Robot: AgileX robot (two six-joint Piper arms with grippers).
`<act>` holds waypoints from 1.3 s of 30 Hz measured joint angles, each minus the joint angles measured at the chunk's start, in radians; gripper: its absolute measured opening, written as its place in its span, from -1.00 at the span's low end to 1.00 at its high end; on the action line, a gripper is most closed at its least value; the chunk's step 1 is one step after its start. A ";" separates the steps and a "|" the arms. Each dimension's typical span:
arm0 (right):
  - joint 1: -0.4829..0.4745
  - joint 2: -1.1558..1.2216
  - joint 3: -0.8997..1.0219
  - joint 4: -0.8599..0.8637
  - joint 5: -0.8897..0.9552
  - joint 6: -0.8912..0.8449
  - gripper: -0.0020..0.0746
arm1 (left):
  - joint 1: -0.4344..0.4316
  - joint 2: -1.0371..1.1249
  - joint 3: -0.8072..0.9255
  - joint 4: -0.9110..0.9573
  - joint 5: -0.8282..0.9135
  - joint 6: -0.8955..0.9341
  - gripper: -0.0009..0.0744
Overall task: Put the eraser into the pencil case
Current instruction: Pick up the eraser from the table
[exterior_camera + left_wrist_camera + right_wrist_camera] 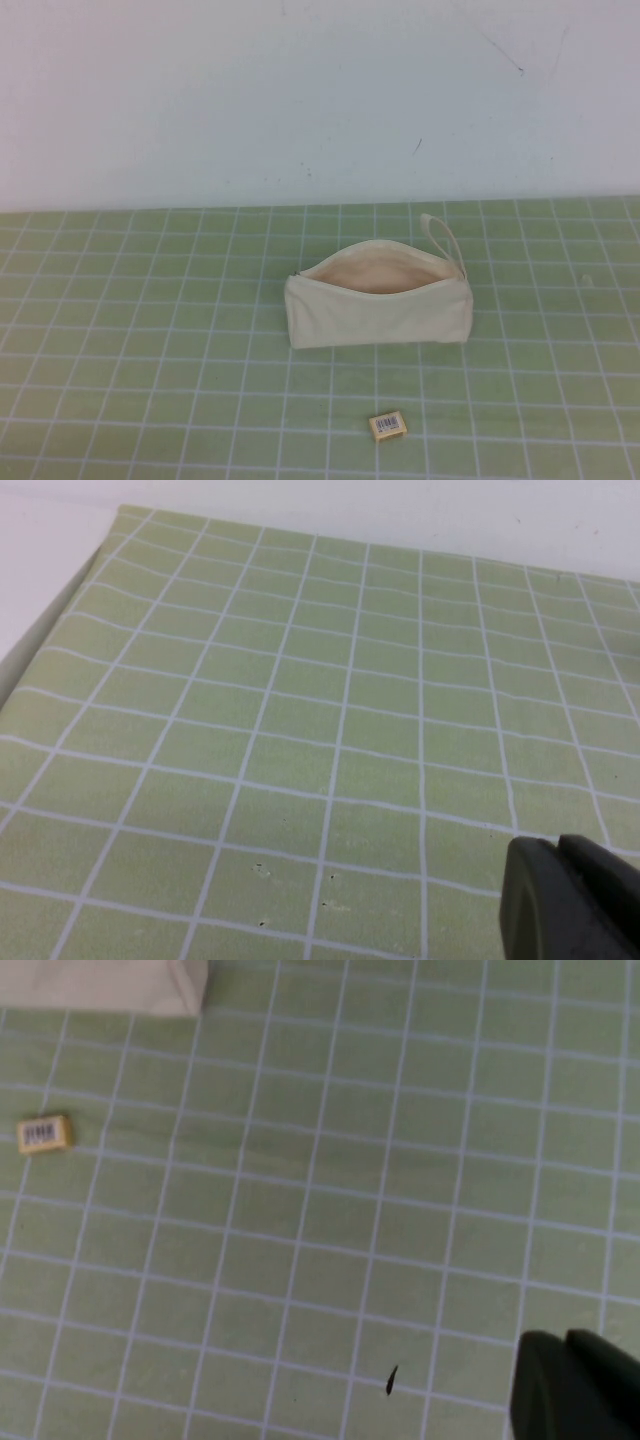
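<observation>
You had the eraser [388, 425] lying flat on the tabletop [150, 350] just in front of the unzipped pencil case [378, 315] — right gripper [580, 1385] looked nearer than left gripper [570, 895], both were shut.

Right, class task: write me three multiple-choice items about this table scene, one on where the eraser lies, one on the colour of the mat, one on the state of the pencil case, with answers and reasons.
1. Where does the eraser lie?
A. inside the pencil case
B. on the mat, nearer the robot than the pencil case
C. on top of the pencil case

2. What colour is the mat?
A. green with white grid lines
B. plain blue
C. black with red dots

3. How is the pencil case?
A. zipped shut
B. turned inside out
C. open at the top

Answers: 1 B, it sits apart from the case on the near side. 2 A, the grid shows in every view. 3 C, its pale lining shows through the gaping top.

The left gripper and right gripper show only as dark edges in their wrist views, over bare mat.
</observation>
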 joint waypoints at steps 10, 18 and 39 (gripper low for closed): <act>0.225 0.434 -0.128 0.021 0.019 0.000 -0.95 | 0.000 0.000 0.000 0.000 0.000 0.000 -0.98; 0.391 0.639 -0.128 0.047 0.017 0.032 -0.95 | 0.000 0.000 0.000 0.000 0.000 0.000 -0.98; 0.684 1.056 -0.388 -0.009 -0.251 0.380 0.27 | 0.000 0.000 0.000 0.000 0.000 0.000 -0.98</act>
